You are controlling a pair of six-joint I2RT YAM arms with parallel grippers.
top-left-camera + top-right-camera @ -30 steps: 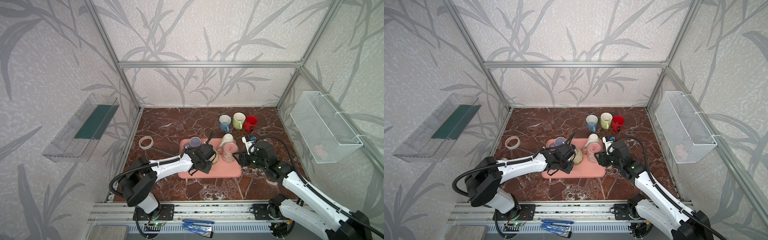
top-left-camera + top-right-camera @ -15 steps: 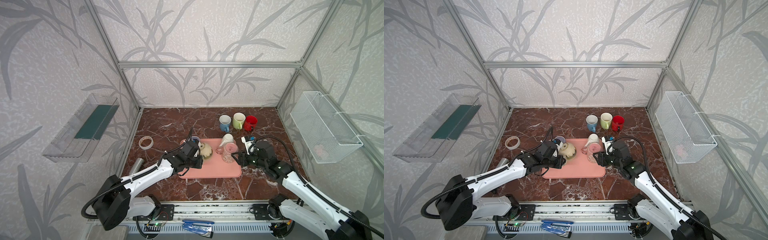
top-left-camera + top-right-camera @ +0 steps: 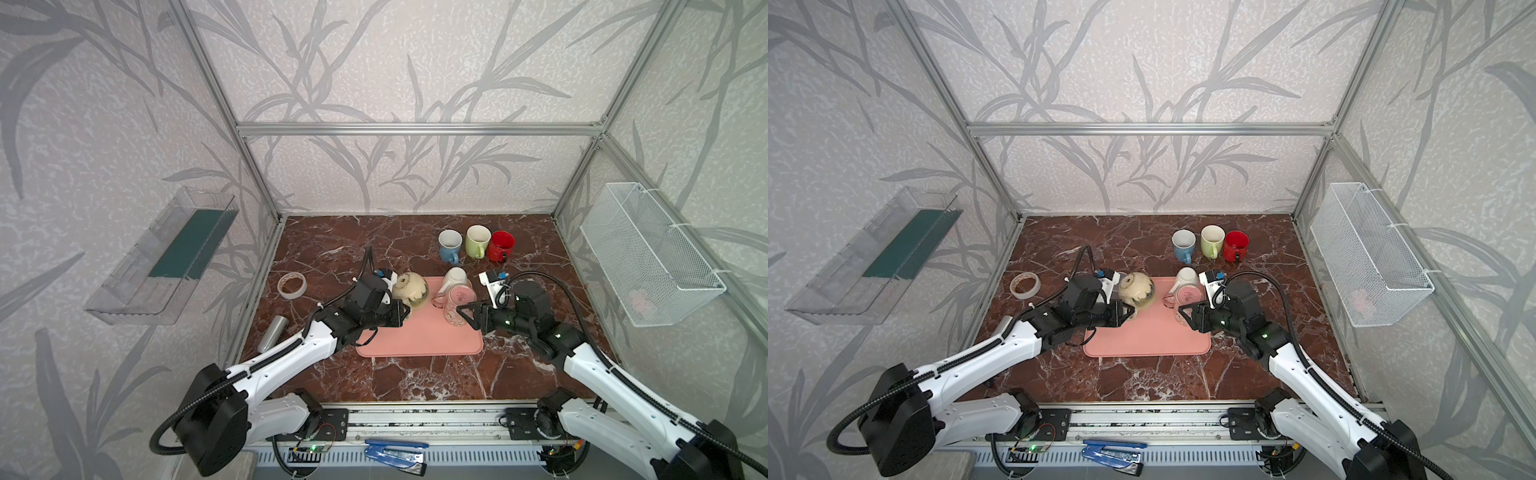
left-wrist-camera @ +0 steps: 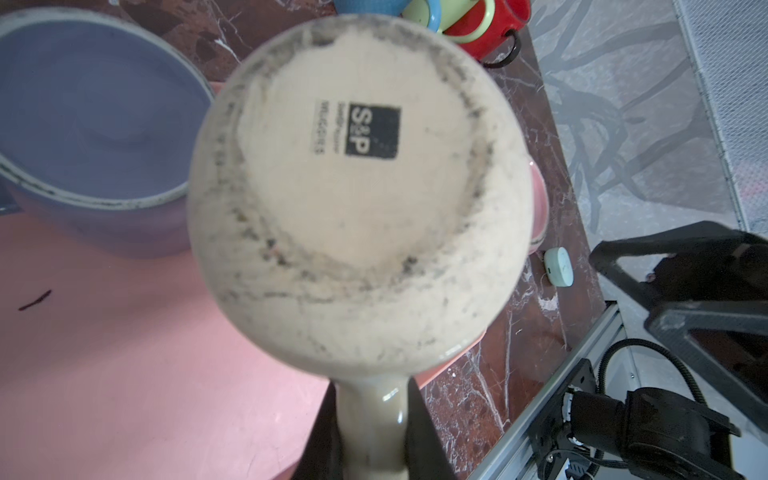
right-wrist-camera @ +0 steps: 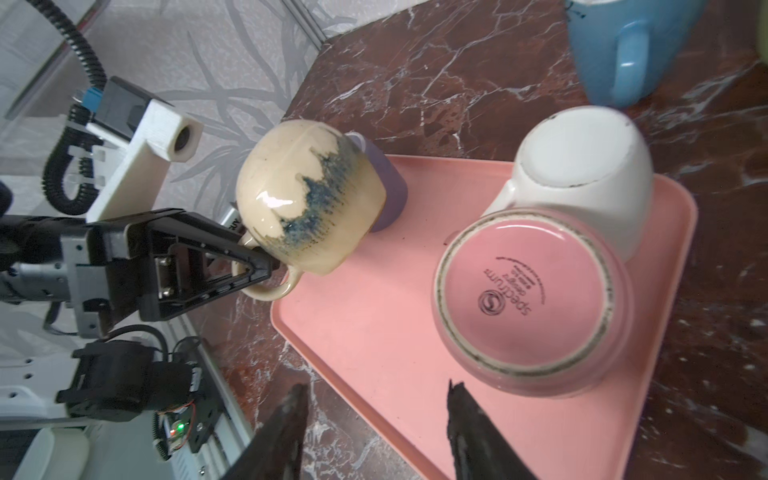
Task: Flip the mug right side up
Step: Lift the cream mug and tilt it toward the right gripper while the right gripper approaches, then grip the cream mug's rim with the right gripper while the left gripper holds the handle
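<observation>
Desk (image 3: 415, 374): marble top, no change noted. Pink tray (image 3: 415, 340): same spot, centre of desk.

L arm: we find it drawn back and up vs. a second ago. It then lay low across the tray's middle; it now stands at the tray's rear-left corner.

L claw (image 5: 266, 272) is clamped on the handle of the cream mug (image 3: 411, 286), which has come up off the tray w/ it. We judge the mug clear of the tray and lying approx. on its side, base toward the L wrist cam, mouth facing away toward the R arm. So lift done, turn part-done; the mouth has yet to come up before set-down.

R claw (image 3: 463, 313): much the same place as before, jaws apart, nothing between them, just beside the base-up pink mug (image 3: 459, 305). White mug (image 3: 455, 277) also base-up; both untouched.

Purple mug (image 4: 95, 137) sits base-up on the tray just beside the cream mug; we see a risk of a knock on lowering.
</observation>
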